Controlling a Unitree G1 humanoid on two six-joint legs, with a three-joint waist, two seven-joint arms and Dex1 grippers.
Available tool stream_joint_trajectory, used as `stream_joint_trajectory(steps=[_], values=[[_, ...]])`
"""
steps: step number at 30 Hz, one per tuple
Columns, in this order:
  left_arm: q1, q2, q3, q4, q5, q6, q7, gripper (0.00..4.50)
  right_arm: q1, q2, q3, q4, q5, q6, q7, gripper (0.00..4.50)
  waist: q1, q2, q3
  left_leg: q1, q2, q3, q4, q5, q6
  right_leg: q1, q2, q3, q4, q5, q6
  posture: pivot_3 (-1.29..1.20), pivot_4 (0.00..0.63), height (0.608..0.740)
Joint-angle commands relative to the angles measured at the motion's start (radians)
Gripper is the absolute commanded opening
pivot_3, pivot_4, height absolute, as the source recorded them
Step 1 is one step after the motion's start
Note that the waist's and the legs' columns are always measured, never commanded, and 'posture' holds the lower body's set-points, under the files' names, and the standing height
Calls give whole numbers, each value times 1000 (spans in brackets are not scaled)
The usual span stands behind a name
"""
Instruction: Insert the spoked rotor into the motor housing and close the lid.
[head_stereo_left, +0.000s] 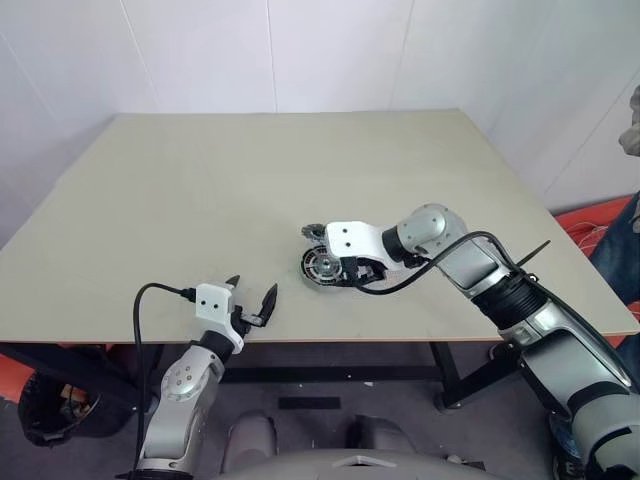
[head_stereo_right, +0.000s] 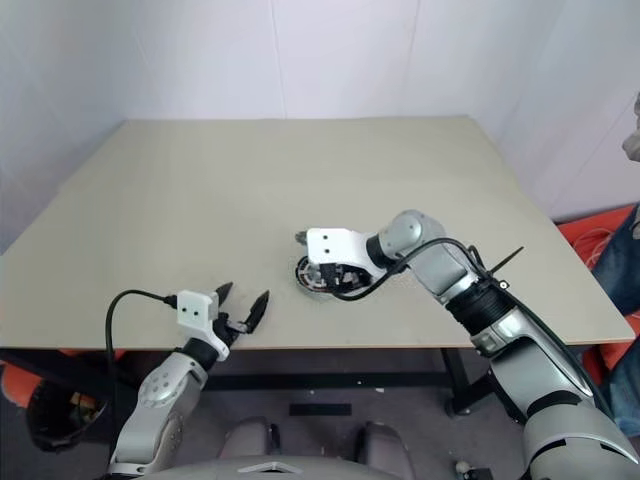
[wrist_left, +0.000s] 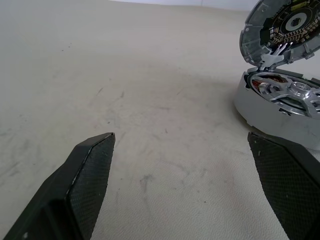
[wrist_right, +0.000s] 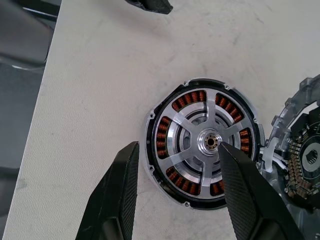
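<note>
the rotor (wrist_right: 202, 142) is already sitting inside the housing (wrist_right: 156, 131), silver spokes on top with the copper windings showing through the gaps. the whole thing lies flat on the table (head_stereo_left: 250, 180), toward the near edge, a bit right of centre. the lid (wrist_left: 280, 30) is tilted up on edge right against the housing's far side, not closed. right gripper (wrist_right: 177, 165) hangs just above the rotor, fingers parted and holding nothing. left gripper (head_stereo_left: 254, 300) is near the table's front edge, well apart from the parts, fingers spread wide and empty.
</note>
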Motion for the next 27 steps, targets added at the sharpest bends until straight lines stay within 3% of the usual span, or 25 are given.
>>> stream_joint_trajectory(steps=[1, 14, 17, 23, 27], values=[[1, 1, 2, -37, -12, -14, -6, 4500, -3, 0, -25, -10, -9, -41, 29, 2820, 0, 0, 0, 0, 0, 0, 0, 0, 0, 0, 0, 0, 0, 0, 0, 0, 0, 740], [-1, 0, 0, -36, -10, -12, -5, 4500, 14, -9, -28, 29, -66, -118, 62, 2820, 0, 0, 0, 0, 0, 0, 0, 0, 0, 0, 0, 0, 0, 0, 0, 0, 0, 740], [-2, 1, 2, -37, -11, -10, -5, 4500, 14, 0, -23, 59, -91, -144, 53, 2225, -1, 0, 0, 0, 0, 0, 0, 0, 0, 0, 0, 0, 0, 0, 0, 0, 0, 740], [-2, 2, 5, -38, -13, -10, -4, 4500, 10, 32, -21, 85, -115, -171, 48, 118, -5, -1, 0, 0, 0, 0, 0, 0, 0, 1, 0, 0, 0, 0, 0, 0, 0, 740], [-1, 1, 4, -38, -12, -11, -3, 4500, 4, 57, -24, 93, -125, -171, 50, 54, -21, -2, 0, 0, 0, 0, 0, 0, 0, 2, 0, 0, 0, -3, 5, 0, 0, 740]])
